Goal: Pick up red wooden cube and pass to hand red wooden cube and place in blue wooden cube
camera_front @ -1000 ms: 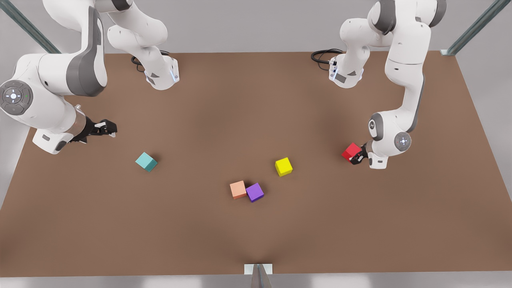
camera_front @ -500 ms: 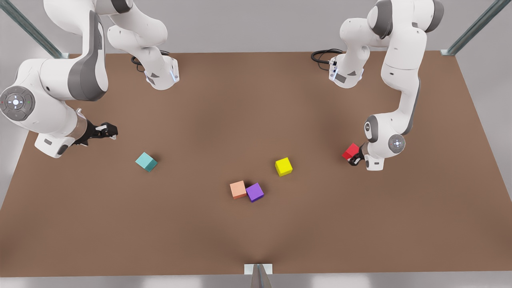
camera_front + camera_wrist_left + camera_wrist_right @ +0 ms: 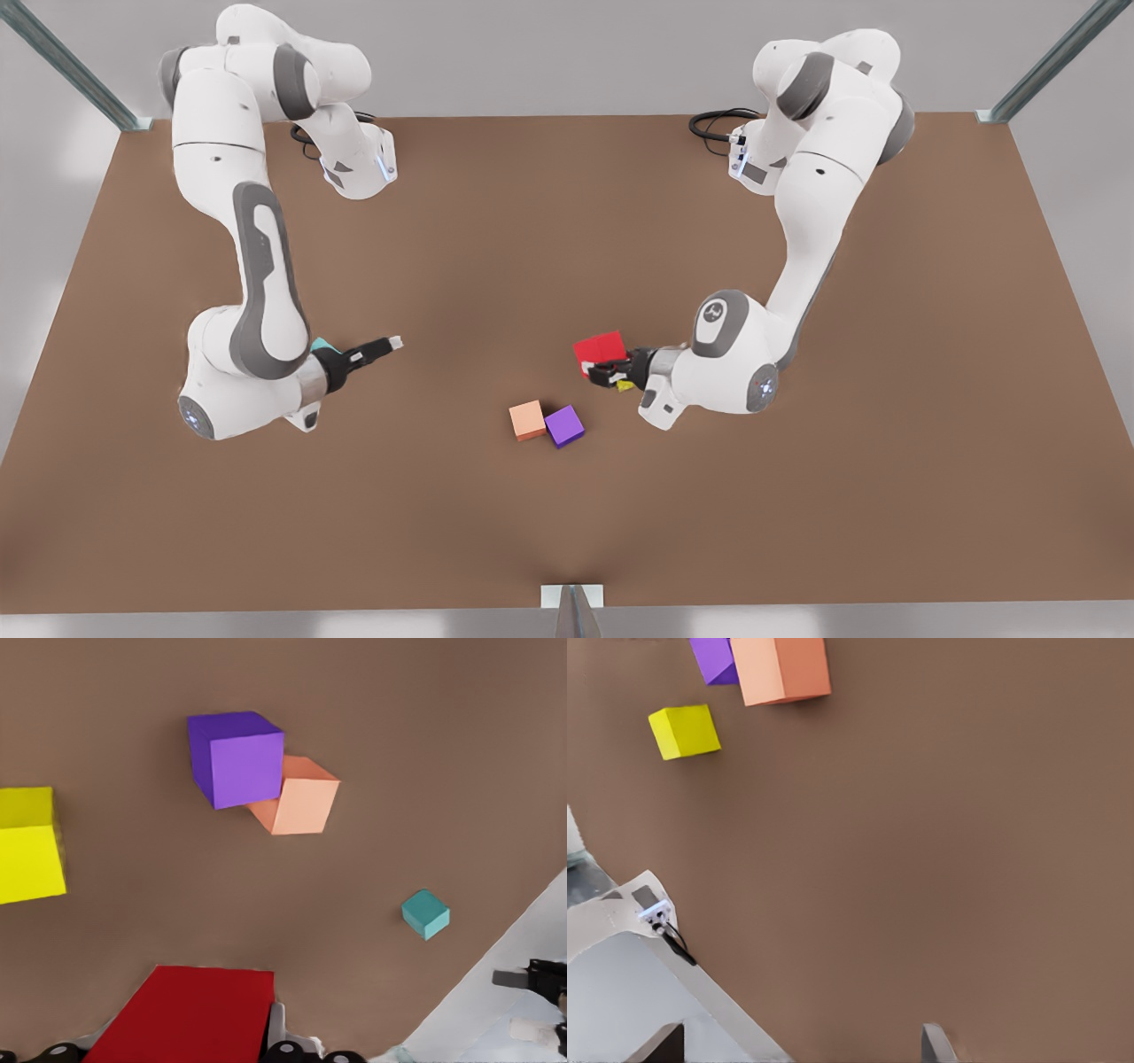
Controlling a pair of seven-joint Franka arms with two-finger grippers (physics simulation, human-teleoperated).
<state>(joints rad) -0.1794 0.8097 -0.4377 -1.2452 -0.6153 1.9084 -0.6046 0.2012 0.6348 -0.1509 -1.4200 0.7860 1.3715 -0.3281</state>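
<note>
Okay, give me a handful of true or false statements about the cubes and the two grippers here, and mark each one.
1. The left gripper grips the red cube. True.
2. The orange cube and the purple cube lie well apart. False: they touch side by side on the table.
3. The right gripper holds the teal cube. False: it is open and empty, and the teal cube rests on the table.
4. The right gripper points toward the red cube across a gap. True.
5. The yellow cube is stacked on the purple one. False: it sits on the table by itself.
</note>
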